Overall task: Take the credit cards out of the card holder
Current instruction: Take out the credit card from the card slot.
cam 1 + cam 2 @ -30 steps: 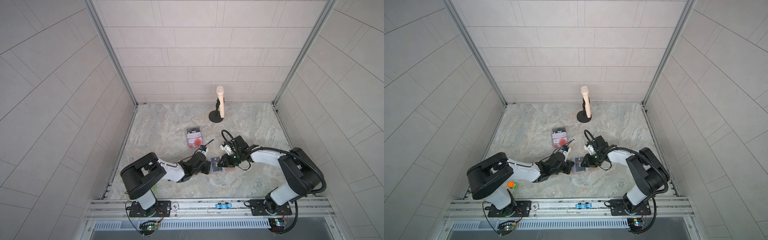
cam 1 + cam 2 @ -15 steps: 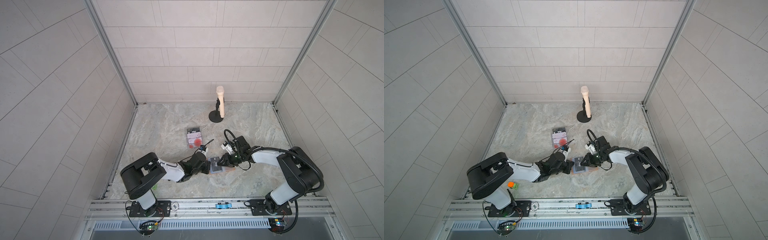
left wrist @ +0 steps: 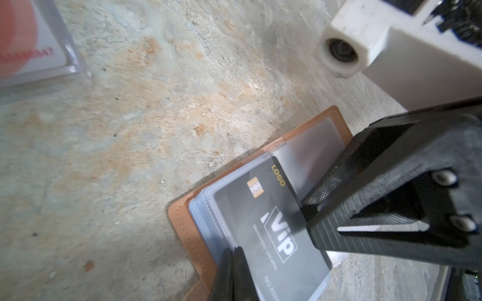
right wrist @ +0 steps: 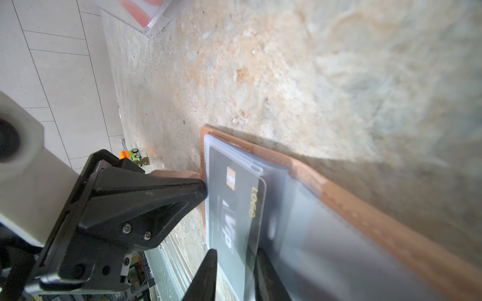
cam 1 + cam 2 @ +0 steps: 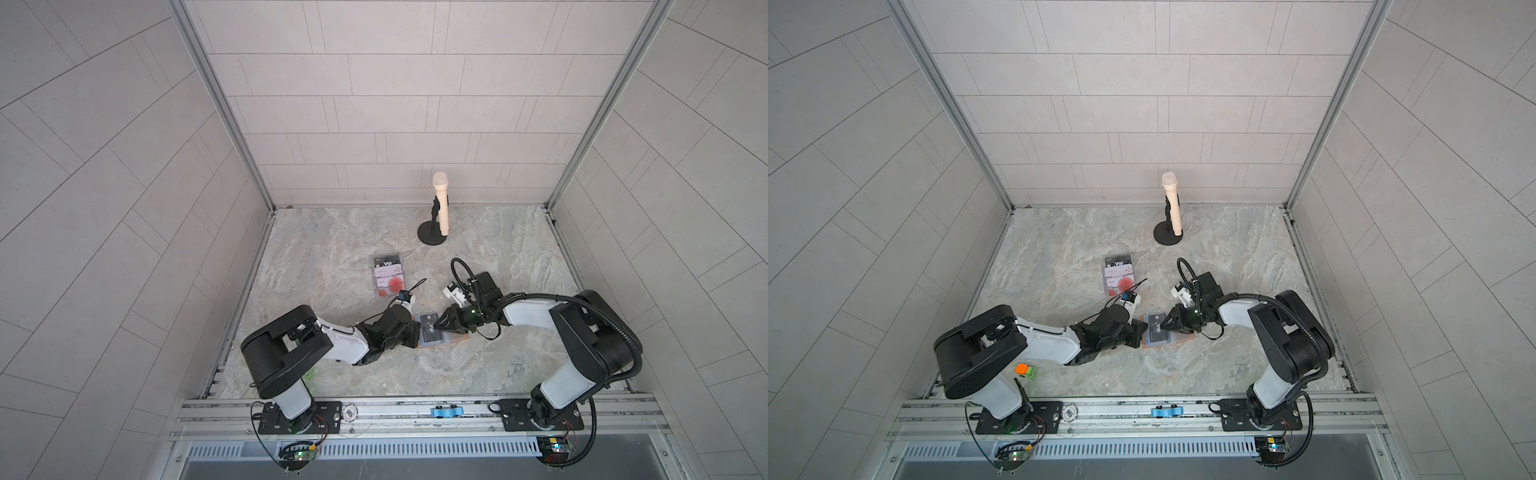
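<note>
Both top views are lit evenly and brightly and are rendered sharp. In the right wrist view a soft shadow is cast beside the card holder (image 4: 365, 213), whose nearer end is blurred

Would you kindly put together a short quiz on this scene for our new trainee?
1. True or false: the left gripper is shut.
2. The dark card in the open card holder reads: A) Vip B) Gold C) Visa.
3. Name the object standing upright at the back of the table.
Key: 1 true; 2 A; 3 the beige microphone on its black stand.
</note>
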{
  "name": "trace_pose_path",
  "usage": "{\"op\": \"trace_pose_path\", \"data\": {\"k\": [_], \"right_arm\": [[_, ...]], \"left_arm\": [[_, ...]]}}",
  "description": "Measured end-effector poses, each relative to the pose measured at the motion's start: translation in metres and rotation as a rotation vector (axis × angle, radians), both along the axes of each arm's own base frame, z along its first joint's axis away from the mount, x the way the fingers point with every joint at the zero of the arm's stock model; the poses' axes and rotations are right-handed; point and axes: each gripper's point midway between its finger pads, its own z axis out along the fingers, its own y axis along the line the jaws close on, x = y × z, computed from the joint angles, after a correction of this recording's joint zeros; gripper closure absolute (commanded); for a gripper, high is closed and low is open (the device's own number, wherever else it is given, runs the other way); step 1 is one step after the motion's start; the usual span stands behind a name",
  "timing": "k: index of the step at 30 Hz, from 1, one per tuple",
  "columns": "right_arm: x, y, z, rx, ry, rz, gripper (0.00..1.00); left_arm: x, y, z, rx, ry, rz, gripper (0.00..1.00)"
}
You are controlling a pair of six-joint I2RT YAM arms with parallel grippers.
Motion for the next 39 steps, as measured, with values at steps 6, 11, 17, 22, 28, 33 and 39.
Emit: {"op": "trace_pose_path", "data": {"k": [6, 11, 17, 22, 28, 33, 39], "right_arm": [[0.001, 0.000, 0.003, 0.018, -0.001, 0.001, 0.72], [0.001, 0.001, 0.004, 0.029, 0.001, 0.003, 0.72], [0.001, 0.002, 0.004, 0.036, 0.007, 0.002, 0.72], [0.002, 0.002, 0.005, 0.038, 0.005, 0.002, 0.72], [0.002, 0.003, 0.015, 0.053, -0.025, 0.005, 0.72], [0.002, 0.003, 0.016, 0.056, -0.028, 0.006, 0.72], [0.001, 0.002, 0.015, 0.045, -0.028, 0.009, 0.72]], "left_arm": [[0.000, 0.000, 0.000, -0.001, 0.001, 0.001, 0.94], [0.000, 0.000, 0.000, -0.001, 0.000, 0.002, 0.94], [0.001, 0.000, 0.000, 0.000, -0.001, 0.004, 0.94], [0.001, 0.000, 0.000, -0.001, -0.003, 0.006, 0.94], [0.002, -0.001, 0.000, -0.006, -0.005, 0.010, 0.94], [0.002, -0.001, 0.000, -0.009, -0.003, 0.013, 0.94], [0.002, 0.000, 0.000, -0.011, -0.001, 0.017, 0.94]]}}
